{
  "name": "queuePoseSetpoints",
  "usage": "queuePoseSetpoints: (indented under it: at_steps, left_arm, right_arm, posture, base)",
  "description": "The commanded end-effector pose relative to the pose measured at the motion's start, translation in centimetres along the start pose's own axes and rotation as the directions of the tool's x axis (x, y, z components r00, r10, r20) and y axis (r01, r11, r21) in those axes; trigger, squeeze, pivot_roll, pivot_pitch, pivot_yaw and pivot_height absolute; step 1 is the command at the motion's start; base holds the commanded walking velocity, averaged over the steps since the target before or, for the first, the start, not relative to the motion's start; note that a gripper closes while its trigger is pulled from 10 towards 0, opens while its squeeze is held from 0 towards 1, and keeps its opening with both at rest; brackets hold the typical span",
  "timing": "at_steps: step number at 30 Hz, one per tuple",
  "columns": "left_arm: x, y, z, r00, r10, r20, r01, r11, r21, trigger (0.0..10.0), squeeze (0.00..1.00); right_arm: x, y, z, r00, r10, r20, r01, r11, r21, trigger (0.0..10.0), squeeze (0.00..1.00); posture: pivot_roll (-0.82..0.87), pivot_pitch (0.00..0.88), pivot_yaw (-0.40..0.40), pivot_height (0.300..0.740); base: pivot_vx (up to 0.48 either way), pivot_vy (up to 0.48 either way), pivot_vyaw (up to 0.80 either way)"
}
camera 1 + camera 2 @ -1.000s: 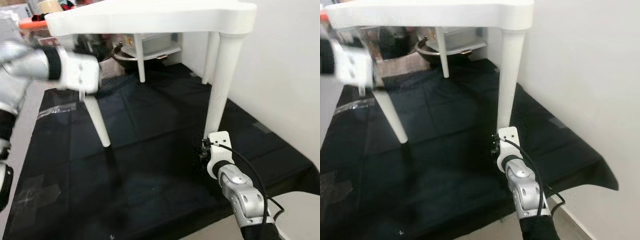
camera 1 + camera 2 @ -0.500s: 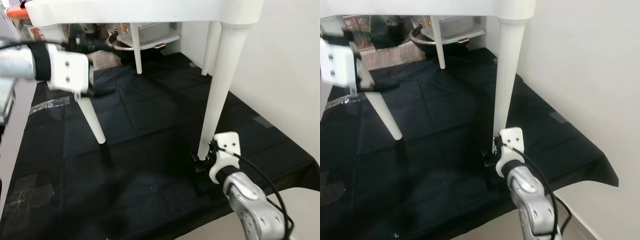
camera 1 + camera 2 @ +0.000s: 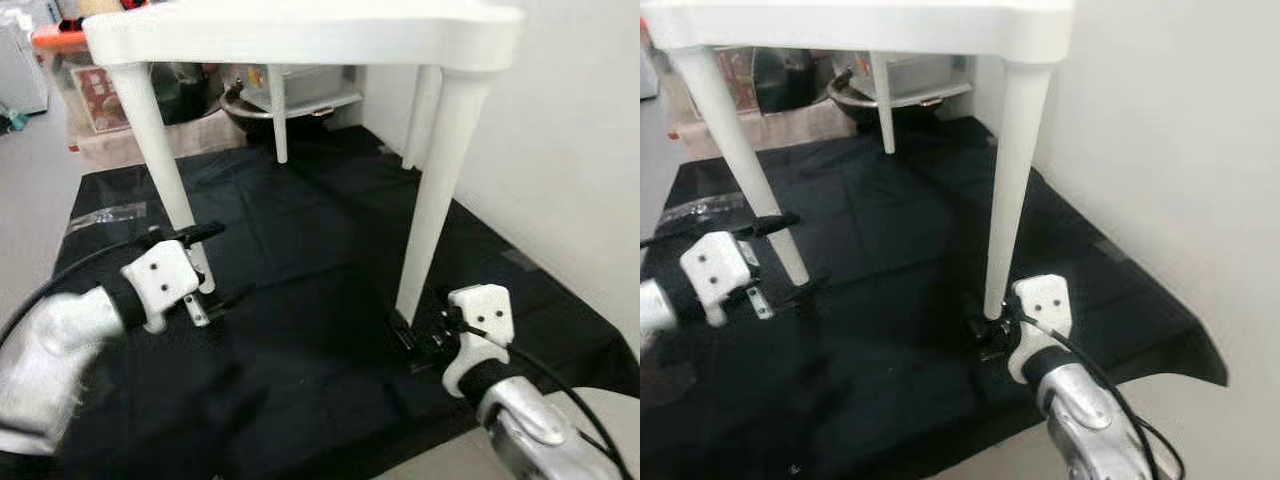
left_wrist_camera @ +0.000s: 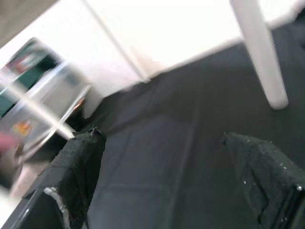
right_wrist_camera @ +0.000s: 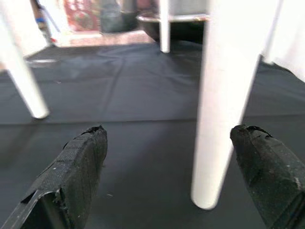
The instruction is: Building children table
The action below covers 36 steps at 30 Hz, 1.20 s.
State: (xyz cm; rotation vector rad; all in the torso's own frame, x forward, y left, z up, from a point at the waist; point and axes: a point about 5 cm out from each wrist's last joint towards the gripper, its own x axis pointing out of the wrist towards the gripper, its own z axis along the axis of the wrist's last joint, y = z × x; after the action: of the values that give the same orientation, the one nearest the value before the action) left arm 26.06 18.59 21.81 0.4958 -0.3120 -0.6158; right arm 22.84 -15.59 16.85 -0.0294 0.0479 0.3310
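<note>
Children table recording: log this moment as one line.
children table: upright on black sheet | left gripper: open beside near-left leg | right gripper: open at near-right leg foot

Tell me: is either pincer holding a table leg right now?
No. The left pincer and right pincer are both open and empty, each low beside a leg of the table, gripping nothing.

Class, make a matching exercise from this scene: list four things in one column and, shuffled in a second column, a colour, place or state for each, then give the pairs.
Things:
1. table
2. cloth
3. left gripper
4. right gripper

Descriptions:
A. black, spread on a work table
B. open, at the foot of the near right leg
C. white, standing on four legs
D. open, by the near left leg

Pairs: 1-C, 2-A, 3-D, 4-B
</note>
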Motion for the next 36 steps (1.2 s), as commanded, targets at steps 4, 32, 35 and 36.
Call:
queuePoseSetpoints:
  at_steps: [4, 32, 35, 36]
  left_arm:
    - [-0.8, -1.3, -2.1, 0.975, 0.199, -0.097, -0.212, 0.966, -0.147, 10.0, 0.0]
    - [0.2, -6.8, -2.5, 0.927, 0.276, -0.253, -0.358, 0.852, -0.381, 10.0, 0.0]
    - [0.3, -6.9, -2.4, 0.926, 0.28, -0.252, -0.361, 0.851, -0.381, 10.0, 0.0]
    - [0.3, -6.9, -2.4, 0.926, 0.28, -0.252, -0.361, 0.851, -0.381, 10.0, 0.0]
  right_arm:
    - [1.1, 0.2, 1.1, 0.998, 0.016, 0.055, -0.014, 0.999, -0.034, 10.0, 0.0]
    - [3.9, 1.4, 2.6, 0.991, 0.02, 0.13, -0.014, 0.999, -0.047, 10.0, 0.0]
    - [3.9, 1.6, 2.6, 0.991, 0.031, 0.131, -0.024, 0.998, -0.053, 10.0, 0.0]
    - [3.9, 1.6, 2.6, 0.991, 0.031, 0.131, -0.024, 0.998, -0.053, 10.0, 0.0]
  posture:
    - [0.05, 0.0, -0.025, 0.74]
    - [0.01, 0.0, 0.006, 0.74]
    - [0.01, 0.0, 0.006, 0.74]
    - [0.01, 0.0, 0.006, 0.74]
  base:
    - [0.0, 0.0, 0.0]
    - [-0.061, 0.0, 0.0]
    - [-0.26, 0.0, 0.0]
    - [0.0, 0.0, 0.0]
